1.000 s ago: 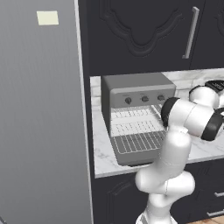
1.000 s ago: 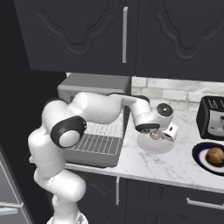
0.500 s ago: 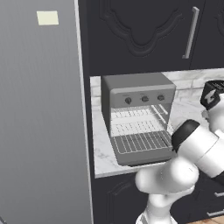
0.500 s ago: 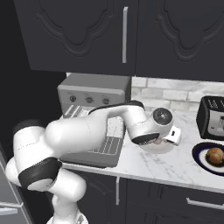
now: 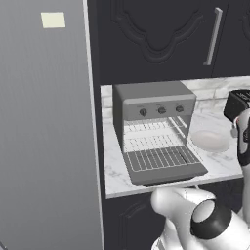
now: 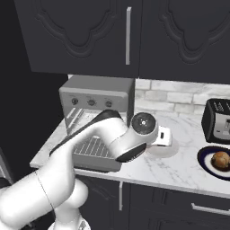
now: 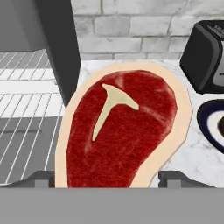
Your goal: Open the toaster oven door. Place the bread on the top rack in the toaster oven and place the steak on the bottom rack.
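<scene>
Refrigerator [image 5: 46,122] fills the left of the left base view as a tall grey slab with a pale blank label [image 5: 52,20] near its top; no writing can be read on it. Right of it the marble tabletop [image 5: 111,171] carries the toaster oven [image 5: 152,100], whose three dark knobs sit in a row on a lighter panel without legible markings. The toaster oven door [image 5: 163,172] lies folded down flat, reaching to the tabletop's front edge, and the bottom rack [image 5: 160,157] is drawn out over it, bare. Inside the cavity an upper wire rack [image 5: 151,129] also stands bare. Just right of the door a shallow pale bowl [image 5: 210,140] rests on the marble, with free surface between it and the oven.

In the right base view the white arm arches over the open door, its wrist beside the oven's right wall. The hand view shows the steak [image 7: 120,135], red with a tan rim and a pale T-shaped bone, large and close above the tool [image 7: 113,178], whose two dark tips flank its lower end; whether they press on it I cannot tell. Farther right a black toaster [image 6: 217,120] stands by the brick backsplash, and the bread [image 6: 220,160] sits on a dark plate [image 6: 204,158] near the tabletop's front edge.
</scene>
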{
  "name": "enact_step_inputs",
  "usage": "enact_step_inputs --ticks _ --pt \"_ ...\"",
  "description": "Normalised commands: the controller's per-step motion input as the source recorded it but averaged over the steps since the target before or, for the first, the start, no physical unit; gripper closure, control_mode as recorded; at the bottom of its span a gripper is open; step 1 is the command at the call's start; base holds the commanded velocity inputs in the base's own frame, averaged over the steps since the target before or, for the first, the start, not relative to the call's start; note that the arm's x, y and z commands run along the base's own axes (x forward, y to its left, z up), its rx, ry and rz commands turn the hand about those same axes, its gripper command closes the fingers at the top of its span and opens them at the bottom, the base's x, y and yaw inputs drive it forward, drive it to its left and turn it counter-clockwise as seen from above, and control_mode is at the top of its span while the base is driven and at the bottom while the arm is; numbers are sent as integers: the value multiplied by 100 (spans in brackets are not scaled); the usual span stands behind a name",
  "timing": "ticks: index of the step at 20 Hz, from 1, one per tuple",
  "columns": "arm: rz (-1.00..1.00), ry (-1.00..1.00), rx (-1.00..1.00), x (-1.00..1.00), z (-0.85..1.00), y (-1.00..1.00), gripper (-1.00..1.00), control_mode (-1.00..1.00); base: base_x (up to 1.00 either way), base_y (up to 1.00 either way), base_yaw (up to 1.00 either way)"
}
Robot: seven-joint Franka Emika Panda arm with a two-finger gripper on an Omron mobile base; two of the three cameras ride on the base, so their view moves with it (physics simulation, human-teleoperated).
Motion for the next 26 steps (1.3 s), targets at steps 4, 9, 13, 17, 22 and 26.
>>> enact_step_inputs --ticks 4,9,13,17,22,26 --pt "14 3 -16 -71 59 88 100 -100 0 0 0" --pt "15 20 -13 -62 52 75 100 -100 0 0 0" --pt "16 29 -8 -42 22 69 100 -100 0 0 0" --pt "6 31 -1 -8 9 63 100 -100 0 0 0" --pt "6 16 5 0 0 52 100 -100 0 0 0" --pt "3 1 26 0 -13 22 100 -100 0 0 0"
